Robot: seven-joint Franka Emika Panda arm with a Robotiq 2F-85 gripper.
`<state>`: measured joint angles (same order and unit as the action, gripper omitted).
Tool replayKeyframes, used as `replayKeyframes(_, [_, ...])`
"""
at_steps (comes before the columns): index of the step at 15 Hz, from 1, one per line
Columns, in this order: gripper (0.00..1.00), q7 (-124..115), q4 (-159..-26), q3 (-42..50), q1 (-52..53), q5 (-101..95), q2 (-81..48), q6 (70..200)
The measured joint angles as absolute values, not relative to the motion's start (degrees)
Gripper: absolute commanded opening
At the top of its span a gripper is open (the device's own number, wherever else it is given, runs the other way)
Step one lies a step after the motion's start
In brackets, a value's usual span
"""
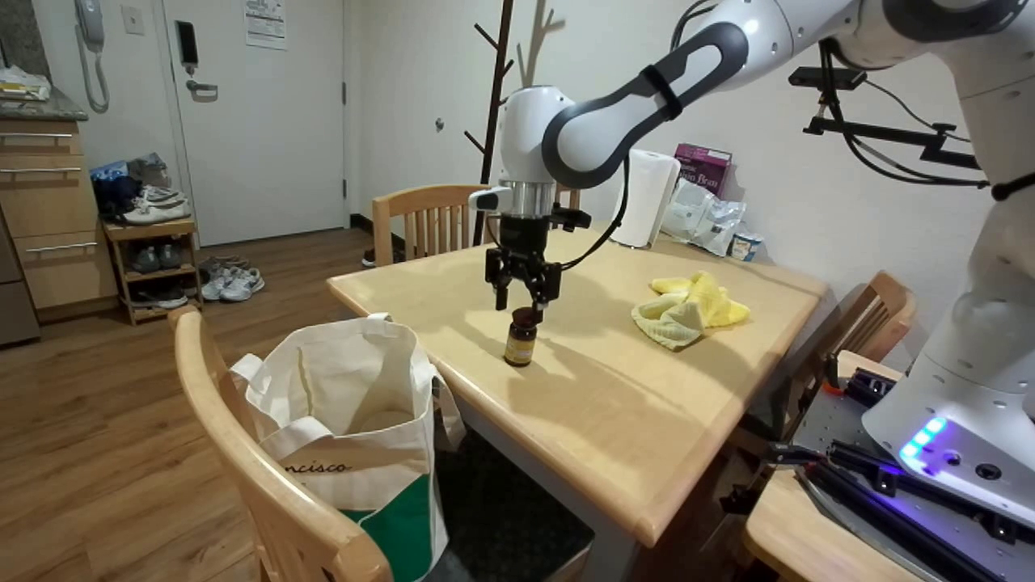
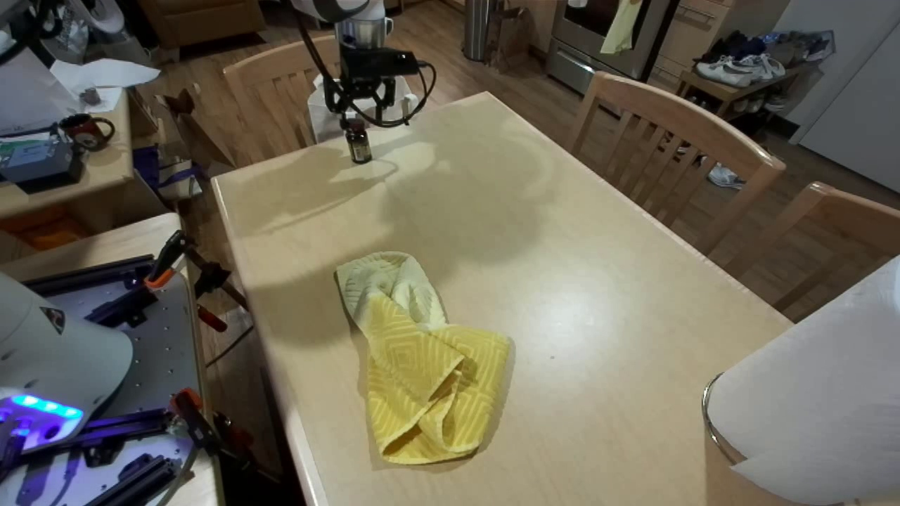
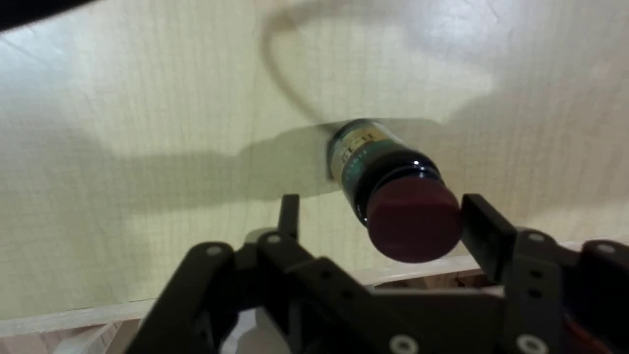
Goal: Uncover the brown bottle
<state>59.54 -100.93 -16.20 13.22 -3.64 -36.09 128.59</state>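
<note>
Capped brown bottle [image 1: 521, 338] upright, contents unclear

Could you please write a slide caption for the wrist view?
Bottle standing on the table, its red cap close to one finger of the open gripper.

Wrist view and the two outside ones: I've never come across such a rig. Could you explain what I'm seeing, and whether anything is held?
The machine is a white robot arm ending in a black two-fingered gripper. Two pictures come from outside it; the wrist view from the arm itself, looking down past the gripper. On the pale table stand a small brown bottle and a white paper-towel roll; a yellow cloth lies apart from the bottle. Nothing seems held: the gripper is open, and the wrist view shows a gap beside the bottle's cap.
</note>
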Motion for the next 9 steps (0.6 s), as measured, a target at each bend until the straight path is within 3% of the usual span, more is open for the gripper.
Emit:
replayKeyframes(5, [0.2, 59.1, -100.9, -16.2, 13.0, -3.6, -36.1, 128.6])
replayKeyframes(9, [0.19, 59.0, -100.8, -16.2, 12.9, -3.6, -36.0, 128.6])
